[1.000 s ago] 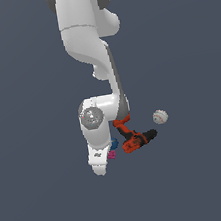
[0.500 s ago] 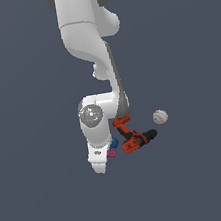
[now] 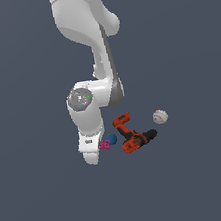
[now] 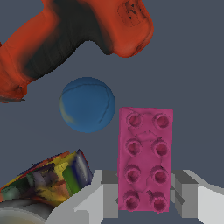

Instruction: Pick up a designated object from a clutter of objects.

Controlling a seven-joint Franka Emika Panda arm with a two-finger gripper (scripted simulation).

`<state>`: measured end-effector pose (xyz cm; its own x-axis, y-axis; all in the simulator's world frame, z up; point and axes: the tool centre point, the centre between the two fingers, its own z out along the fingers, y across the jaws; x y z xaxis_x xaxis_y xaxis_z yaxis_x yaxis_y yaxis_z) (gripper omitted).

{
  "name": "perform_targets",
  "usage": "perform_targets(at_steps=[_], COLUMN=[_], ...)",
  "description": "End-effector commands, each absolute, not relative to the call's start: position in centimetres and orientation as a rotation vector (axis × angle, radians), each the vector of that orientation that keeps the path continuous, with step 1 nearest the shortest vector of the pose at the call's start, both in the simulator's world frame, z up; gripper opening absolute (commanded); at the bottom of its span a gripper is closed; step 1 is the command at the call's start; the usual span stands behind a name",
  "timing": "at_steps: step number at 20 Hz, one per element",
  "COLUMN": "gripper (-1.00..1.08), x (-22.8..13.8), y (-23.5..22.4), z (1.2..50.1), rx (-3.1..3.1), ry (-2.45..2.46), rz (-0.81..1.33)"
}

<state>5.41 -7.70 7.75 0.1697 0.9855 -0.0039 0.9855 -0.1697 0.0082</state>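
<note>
Even, diffuse light is falling across both views, with no strong source showing. The flat grey ground (image 3: 204, 178) is carrying almost no cast shadows. My white arm (image 3: 84, 30) is shading softly toward its right side in the exterior view, without glare. In my wrist view the textures are rendering soft: the drill (image 4: 65, 39) is looking smeared, the can's label (image 4: 43, 181) muddy, while the pink brick (image 4: 145, 159) is showing faint shading around its studs. Edges are staying undistorted.
</note>
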Motion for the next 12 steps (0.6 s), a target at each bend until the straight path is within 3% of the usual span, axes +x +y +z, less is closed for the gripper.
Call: perform_targets(at_steps=[1, 12], gripper=[-1.0, -1.0], x=[4.6, 0.4], y=[-8.5, -12.5], z=[9.8, 20.4], rx=[2.395, 2.394], ry=[2.019, 2.027], rz=[0.004, 0.004])
